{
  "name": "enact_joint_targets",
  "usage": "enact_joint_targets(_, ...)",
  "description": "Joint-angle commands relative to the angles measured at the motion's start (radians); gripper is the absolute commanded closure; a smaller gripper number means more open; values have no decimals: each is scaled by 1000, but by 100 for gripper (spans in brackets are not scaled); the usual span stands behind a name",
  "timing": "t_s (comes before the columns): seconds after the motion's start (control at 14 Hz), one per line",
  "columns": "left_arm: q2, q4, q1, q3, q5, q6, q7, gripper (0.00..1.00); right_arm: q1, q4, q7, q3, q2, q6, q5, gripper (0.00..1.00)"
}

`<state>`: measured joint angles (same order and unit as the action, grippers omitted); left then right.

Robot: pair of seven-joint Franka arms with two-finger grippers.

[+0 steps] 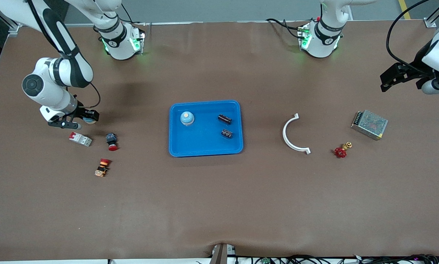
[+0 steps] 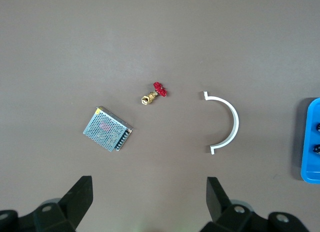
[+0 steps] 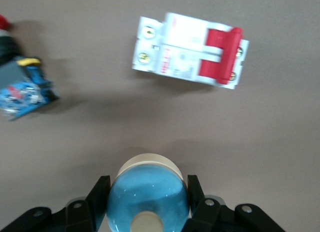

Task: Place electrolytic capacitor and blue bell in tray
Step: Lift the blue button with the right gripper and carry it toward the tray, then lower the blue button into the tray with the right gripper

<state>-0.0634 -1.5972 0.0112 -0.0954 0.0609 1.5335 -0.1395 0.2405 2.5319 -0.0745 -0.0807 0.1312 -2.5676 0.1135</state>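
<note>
The bright blue tray (image 1: 204,152) lies mid-table. In it stand a blue bell (image 1: 187,118) with a cream top and two black electrolytic capacitors (image 1: 225,118) (image 1: 226,133). My right gripper (image 1: 88,118) (image 3: 147,187) is at the right arm's end of the table, shut on a second blue bell (image 3: 148,194) (image 1: 91,118) beside the circuit breaker. My left gripper (image 1: 402,79) (image 2: 149,192) hangs open and empty over the left arm's end of the table. The tray's edge (image 2: 311,142) shows in the left wrist view.
A white and red circuit breaker (image 1: 80,139) (image 3: 190,48), a red pushbutton (image 1: 112,141) and another button switch (image 1: 103,167) lie near the right gripper. A white curved bracket (image 1: 291,135), a red-handled valve (image 1: 341,150) and a metal mesh box (image 1: 369,124) lie toward the left arm's end.
</note>
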Motion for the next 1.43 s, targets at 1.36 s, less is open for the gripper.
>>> enact_joint_targets(1.36,-9,-7,4,-12,-19,16,11,0,-690,-324,-1132,1,163,66,-92,100)
